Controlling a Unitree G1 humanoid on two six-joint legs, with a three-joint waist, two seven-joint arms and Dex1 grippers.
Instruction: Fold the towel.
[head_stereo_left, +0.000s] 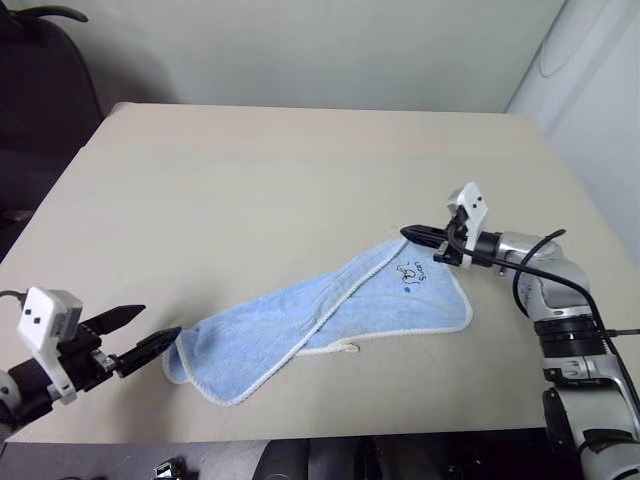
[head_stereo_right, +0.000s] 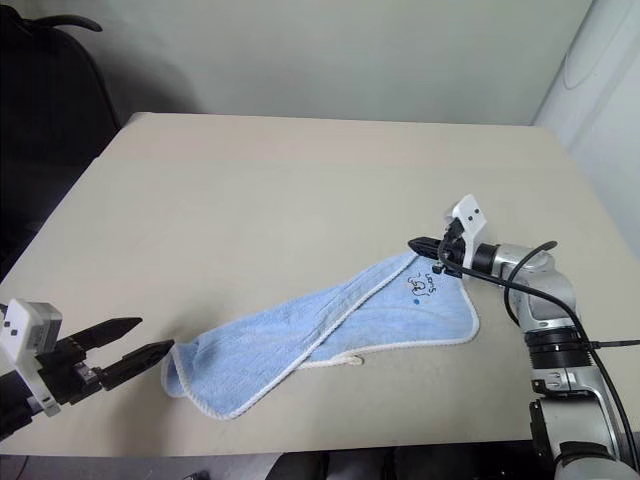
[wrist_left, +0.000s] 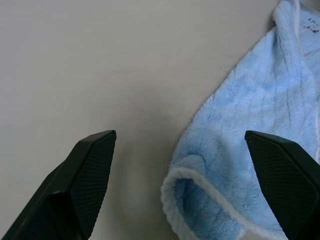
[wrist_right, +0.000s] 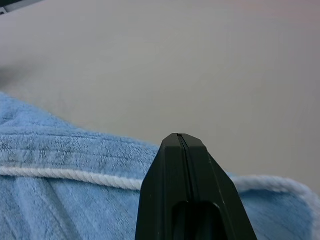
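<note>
We saw one towel (head_stereo_left: 330, 315) on the desk (head_stereo_left: 250, 180), left claw (head_stereo_left: 140, 335) gaping beside it, right claw (head_stereo_left: 412, 234) closed at its far corner.

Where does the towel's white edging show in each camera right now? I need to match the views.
Left eye: white edging along the towel's near side.
Right eye: same edge.
Left wrist: curled hem between the fingers.
Right wrist: white cord beside the fingers.
Shared landmark: the printed logo.
</note>
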